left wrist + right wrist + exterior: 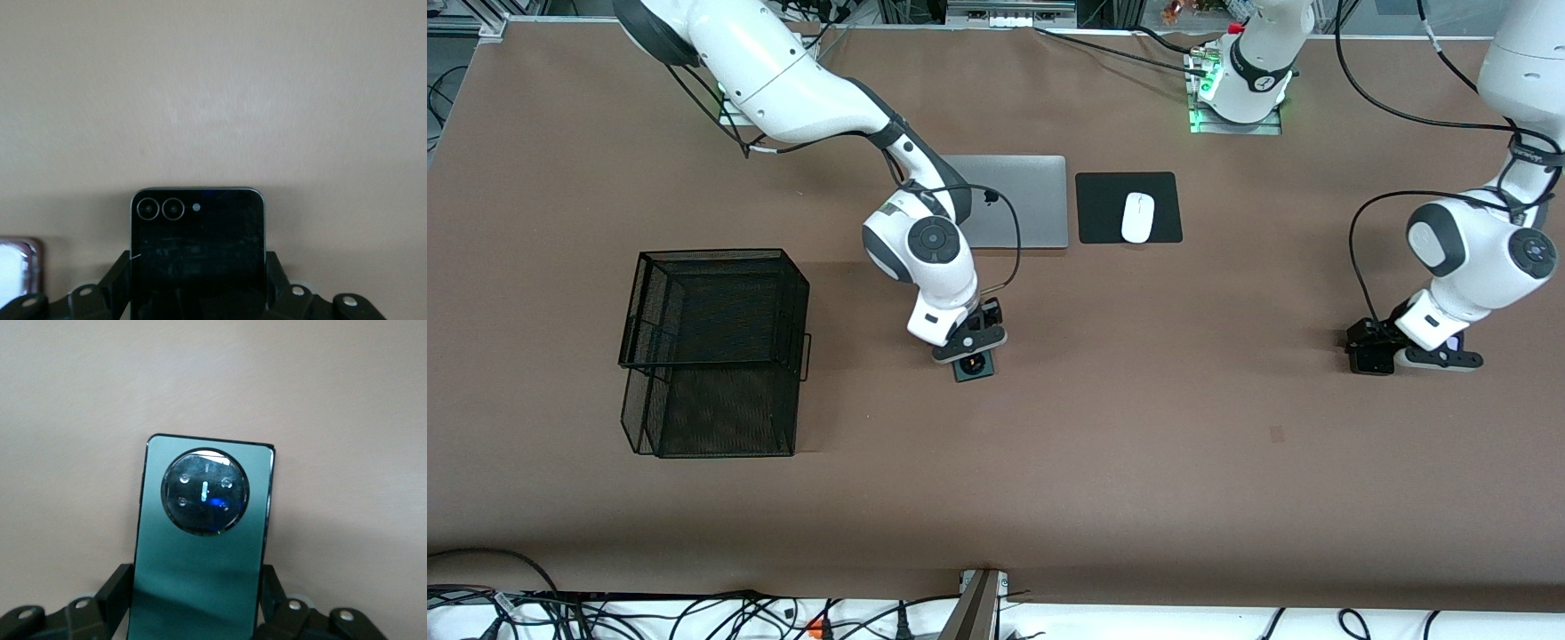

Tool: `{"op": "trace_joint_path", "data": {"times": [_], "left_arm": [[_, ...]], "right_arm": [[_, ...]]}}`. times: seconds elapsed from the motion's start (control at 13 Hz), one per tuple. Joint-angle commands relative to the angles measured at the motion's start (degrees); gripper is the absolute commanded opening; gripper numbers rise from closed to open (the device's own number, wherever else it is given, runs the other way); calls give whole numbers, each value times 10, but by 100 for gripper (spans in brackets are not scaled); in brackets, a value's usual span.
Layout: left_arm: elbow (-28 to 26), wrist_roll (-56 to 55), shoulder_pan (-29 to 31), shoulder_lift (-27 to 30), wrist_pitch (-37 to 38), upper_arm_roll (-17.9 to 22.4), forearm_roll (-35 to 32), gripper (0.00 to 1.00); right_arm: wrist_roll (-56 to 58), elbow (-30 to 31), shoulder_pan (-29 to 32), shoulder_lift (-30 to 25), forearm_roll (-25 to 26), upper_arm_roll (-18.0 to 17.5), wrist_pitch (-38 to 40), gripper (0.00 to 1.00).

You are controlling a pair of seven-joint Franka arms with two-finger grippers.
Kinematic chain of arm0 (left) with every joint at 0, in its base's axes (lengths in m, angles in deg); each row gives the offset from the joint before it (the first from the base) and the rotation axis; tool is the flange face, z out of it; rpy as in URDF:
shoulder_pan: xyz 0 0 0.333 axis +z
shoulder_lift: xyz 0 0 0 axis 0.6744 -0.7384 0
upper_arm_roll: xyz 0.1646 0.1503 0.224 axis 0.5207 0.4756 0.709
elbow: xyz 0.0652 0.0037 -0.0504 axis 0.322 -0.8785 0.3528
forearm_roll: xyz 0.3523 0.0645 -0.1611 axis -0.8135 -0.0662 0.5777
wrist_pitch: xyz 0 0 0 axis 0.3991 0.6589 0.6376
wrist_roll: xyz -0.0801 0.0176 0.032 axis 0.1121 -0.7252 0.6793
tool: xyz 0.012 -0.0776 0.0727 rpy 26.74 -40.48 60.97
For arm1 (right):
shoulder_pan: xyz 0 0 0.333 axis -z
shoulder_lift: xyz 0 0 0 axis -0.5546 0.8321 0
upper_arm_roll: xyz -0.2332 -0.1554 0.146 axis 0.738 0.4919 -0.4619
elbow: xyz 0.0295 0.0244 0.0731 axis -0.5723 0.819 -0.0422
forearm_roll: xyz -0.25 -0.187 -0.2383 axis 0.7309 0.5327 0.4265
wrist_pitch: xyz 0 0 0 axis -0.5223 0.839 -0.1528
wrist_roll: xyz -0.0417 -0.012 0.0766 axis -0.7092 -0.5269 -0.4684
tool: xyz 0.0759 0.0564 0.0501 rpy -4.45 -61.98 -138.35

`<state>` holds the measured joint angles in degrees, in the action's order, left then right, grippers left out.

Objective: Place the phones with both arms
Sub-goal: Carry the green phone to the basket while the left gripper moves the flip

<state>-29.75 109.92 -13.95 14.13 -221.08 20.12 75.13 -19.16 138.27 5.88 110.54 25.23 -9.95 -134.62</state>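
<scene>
I see the brown table (pixel 1138 462) with the wire basket (pixel 713 351) standing toward the right arm's end, and the grey laptop (pixel 1024 200) beside the black mouse pad (pixel 1103 209) carrying the white mouse (pixel 1137 217), both close to the robots' bases.

My right arm reaches down to the middle of the table, nearer the front camera than the laptop. Its right gripper (pixel 971 348) sits low over the dark green phone (pixel 203 547), whose end pokes out from under the fingers toward the camera. In the right wrist view the two fingers (pixel 115 593) are closing on the phone's long edges, not yet pinching it, with the round black camera ring clear of them.

My left arm is down at its own end of the table. The left gripper (pixel 1430 356) straddles the black phone (pixel 198 257), fingers (pixel 117 280) pressed to its two sides, lenses at the free end. A sliver of the pale phone (pixel 17 267) lies just beside it.
</scene>
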Motion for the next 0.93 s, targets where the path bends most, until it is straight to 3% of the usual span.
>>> {"op": "trace_joint_path", "data": {"times": [0.0, 0.23, 0.46, 0.69, 0.85], "left_arm": [[78, -24, -23, -6, 80, -5, 18, 1], [108, -117, -88, -18, 95, -5, 18, 0], [112, -240, -183, -24, 94, -4, 17, 0], [129, -356, -268, -35, 94, -3, 17, 0], [146, -451, -337, -40, 95, -3, 16, 0]], "right_arm": [[8, 5, 43, -94, -16, 2, 94, 8], [15, 9, 97, -168, -18, 10, 155, 8], [91, 33, 106, -232, -20, 69, 226, 0], [147, 134, 106, -318, -22, 127, 219, 0], [228, 207, 106, -374, -86, 183, 188, 0]]}}
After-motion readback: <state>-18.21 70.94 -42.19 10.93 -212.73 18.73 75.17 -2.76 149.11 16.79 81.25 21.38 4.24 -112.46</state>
